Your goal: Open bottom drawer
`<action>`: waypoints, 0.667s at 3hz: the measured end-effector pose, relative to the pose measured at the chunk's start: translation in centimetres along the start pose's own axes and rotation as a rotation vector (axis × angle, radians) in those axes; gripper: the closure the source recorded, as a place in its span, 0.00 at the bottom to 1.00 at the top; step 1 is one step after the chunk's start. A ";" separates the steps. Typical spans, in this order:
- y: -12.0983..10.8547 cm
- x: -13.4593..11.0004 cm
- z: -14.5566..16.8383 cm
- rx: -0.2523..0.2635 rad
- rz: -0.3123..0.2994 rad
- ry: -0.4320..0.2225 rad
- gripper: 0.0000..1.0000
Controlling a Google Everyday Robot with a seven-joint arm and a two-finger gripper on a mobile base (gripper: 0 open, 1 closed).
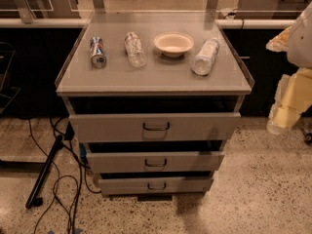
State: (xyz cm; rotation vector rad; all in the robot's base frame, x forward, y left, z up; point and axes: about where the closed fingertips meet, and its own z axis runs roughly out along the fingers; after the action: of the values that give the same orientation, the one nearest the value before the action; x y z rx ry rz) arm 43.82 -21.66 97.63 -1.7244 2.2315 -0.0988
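The robot's cream-coloured hand (285, 113) hangs at the right edge of the frame, well apart from the grey metal desk (161, 82), and it's wide open. The grey metal bottom drawer (122, 185) with its small dark loop handle (156, 185) sits lower centre, lowest of three. Up top there's a silver can (98, 51), a crumpled clear plastic bottle (135, 48), a pale round bowl (174, 44) and a white-labelled clear bottle (204, 56).

Grey bottom drawer (122, 185), dark handle (156, 185); cream-yellow hand (280, 122) at right edge.
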 end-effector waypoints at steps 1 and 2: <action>0.0 0.0 0.0 0.000 0.000 0.000 0.00; 1.6 -0.1 1.4 0.002 -0.022 -0.001 0.00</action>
State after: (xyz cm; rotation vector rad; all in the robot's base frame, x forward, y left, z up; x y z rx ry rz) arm 42.80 -20.93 95.90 -1.7481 2.2113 -0.1056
